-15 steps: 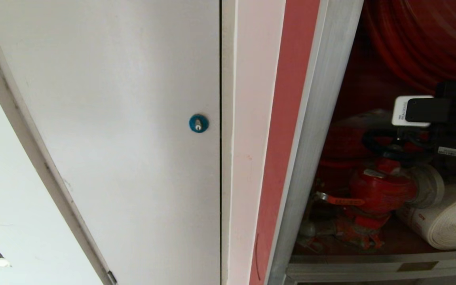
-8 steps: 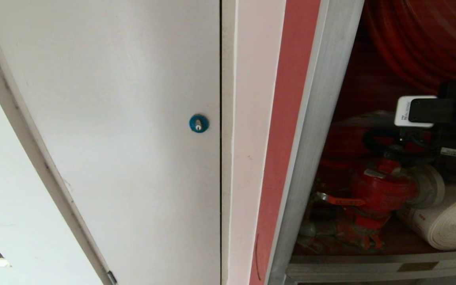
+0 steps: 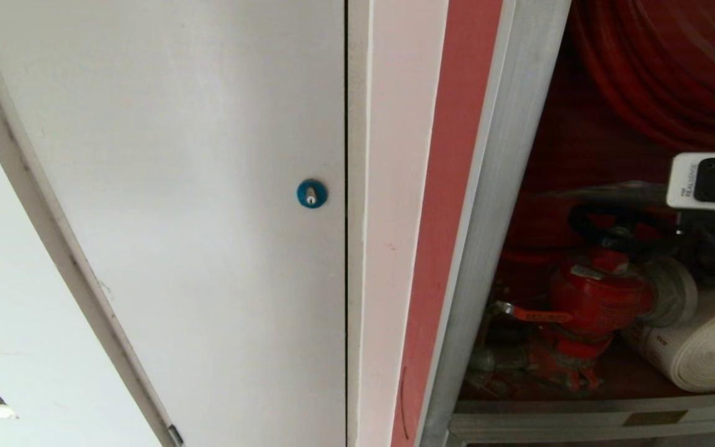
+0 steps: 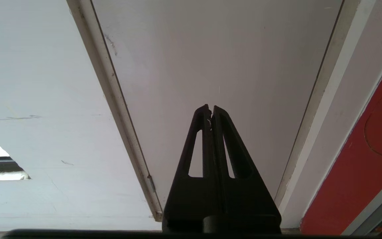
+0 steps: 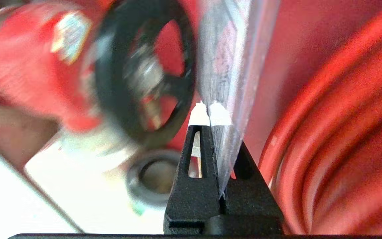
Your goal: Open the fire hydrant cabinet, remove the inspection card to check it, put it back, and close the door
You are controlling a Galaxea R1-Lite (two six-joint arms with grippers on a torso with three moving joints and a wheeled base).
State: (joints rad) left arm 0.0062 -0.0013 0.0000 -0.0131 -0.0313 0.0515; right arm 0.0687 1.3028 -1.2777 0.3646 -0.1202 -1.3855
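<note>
White-grey panel (image 3: 165, 186), blue round lock (image 3: 311, 193): shut, beside the job. Left pincer (image 4: 211, 111): parked before this panel, jaws together, empty.
Fire hydrant cabinet (image 3: 488, 205): stands open, door not in view.
Red valve (image 3: 593, 298), black handwheel (image 3: 618, 226): crowd the pincer's path.
Inspection card (image 5: 225, 66): edge-on, clamped in right pincer (image 5: 210, 114) inside the cabinet, likely mid-removal or return.
White rolled hose (image 3: 705, 354): below.
</note>
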